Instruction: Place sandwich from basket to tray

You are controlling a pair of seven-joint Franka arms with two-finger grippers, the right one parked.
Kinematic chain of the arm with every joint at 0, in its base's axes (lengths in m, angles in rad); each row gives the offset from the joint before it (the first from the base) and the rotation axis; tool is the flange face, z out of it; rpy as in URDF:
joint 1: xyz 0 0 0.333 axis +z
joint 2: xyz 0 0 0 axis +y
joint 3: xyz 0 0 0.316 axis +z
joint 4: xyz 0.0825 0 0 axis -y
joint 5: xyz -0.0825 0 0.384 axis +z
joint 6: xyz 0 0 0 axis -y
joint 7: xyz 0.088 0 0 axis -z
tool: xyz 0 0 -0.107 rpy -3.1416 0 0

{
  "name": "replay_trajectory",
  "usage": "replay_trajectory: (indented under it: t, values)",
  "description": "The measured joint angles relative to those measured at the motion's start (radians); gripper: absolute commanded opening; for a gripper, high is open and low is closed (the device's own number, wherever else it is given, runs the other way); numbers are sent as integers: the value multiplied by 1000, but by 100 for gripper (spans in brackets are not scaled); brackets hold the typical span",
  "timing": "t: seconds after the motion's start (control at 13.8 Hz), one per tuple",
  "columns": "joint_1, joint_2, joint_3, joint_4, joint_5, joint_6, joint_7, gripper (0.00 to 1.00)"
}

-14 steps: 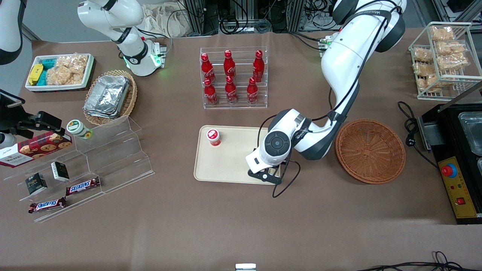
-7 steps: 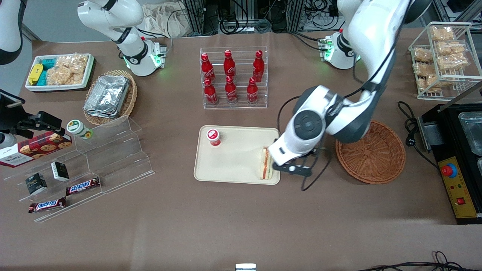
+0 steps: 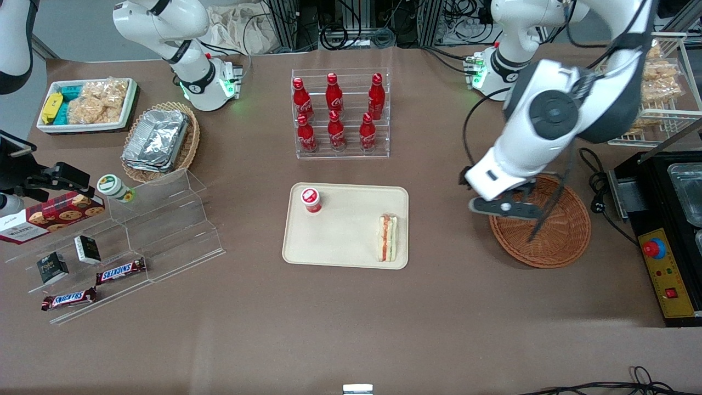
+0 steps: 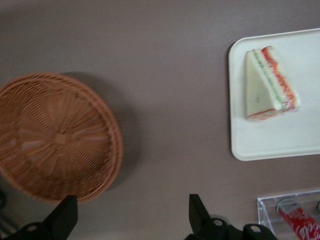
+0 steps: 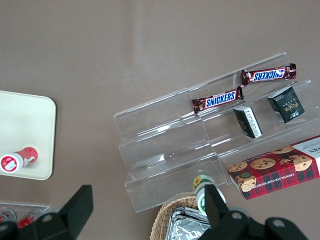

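Note:
The sandwich (image 3: 388, 237) (image 4: 270, 85) lies flat on the beige tray (image 3: 345, 241) (image 4: 280, 142), at the tray's end nearest the basket, with its orange and green cut edge showing. The round reddish-brown wicker basket (image 3: 540, 230) (image 4: 55, 137) stands empty beside the tray, toward the working arm's end. My gripper (image 3: 502, 207) (image 4: 131, 215) hangs high above the table over the basket's rim nearest the tray. It is open, its black fingers (image 4: 65, 217) spread wide with nothing between them.
A small red-capped cup (image 3: 311, 199) stands on the tray's corner. A clear rack of red cola bottles (image 3: 340, 112) (image 4: 295, 217) is farther from the camera than the tray. A black machine (image 3: 666, 230) and a wire snack rack (image 3: 647, 82) sit at the working arm's end.
My gripper was low over the tray's end on the sandwich. It has let go, risen and swung toward the basket. The sandwich stays on the tray.

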Motion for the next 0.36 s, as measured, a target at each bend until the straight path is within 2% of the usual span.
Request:
replay_trajectory:
  t: [0.22, 0.36]
  values:
    - [95, -4, 5, 160, -8, -195, 34, 100]
    - [177, 29, 8, 261, -9, -248, 44, 100]
